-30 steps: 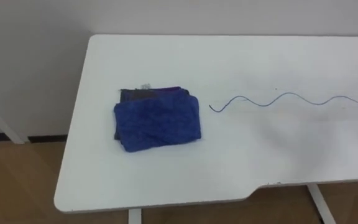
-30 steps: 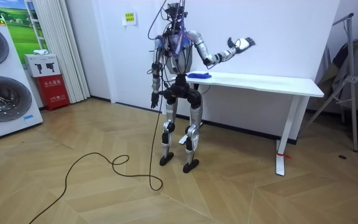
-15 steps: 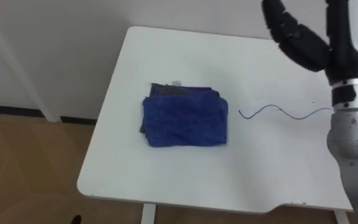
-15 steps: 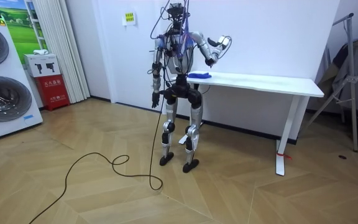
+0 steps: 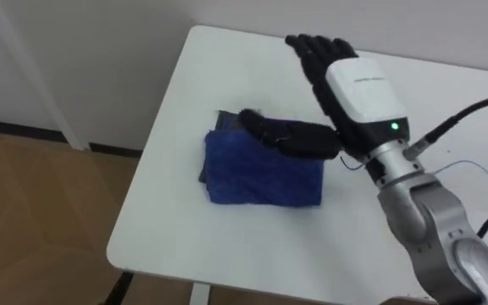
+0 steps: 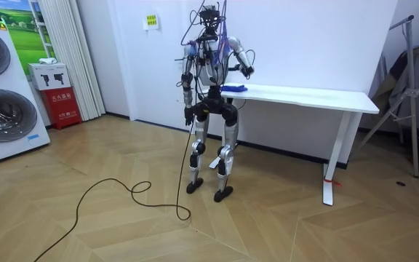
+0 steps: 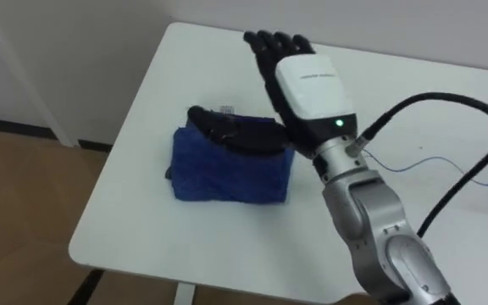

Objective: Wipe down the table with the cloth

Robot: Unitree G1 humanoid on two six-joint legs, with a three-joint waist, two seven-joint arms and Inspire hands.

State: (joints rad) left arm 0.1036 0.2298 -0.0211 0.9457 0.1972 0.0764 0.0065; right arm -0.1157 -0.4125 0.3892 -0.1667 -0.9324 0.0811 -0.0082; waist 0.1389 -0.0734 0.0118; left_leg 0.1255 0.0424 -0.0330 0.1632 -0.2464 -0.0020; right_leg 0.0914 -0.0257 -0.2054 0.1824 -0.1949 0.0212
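Fingers (image 5: 310, 49) of right hand (image 5: 358, 95) straight above blue cloth (image 5: 257, 176).

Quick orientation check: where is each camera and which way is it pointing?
Left eye view: on the head, looking down at the table end with the blue cloth; right hand open over it, forearm showing.
Right eye view: beside it, same scene, slightly offset.
Room view: across the room, facing the whole robot standing at the table end; left hand hangs at its side.
Shared: table, blue cloth, right hand.
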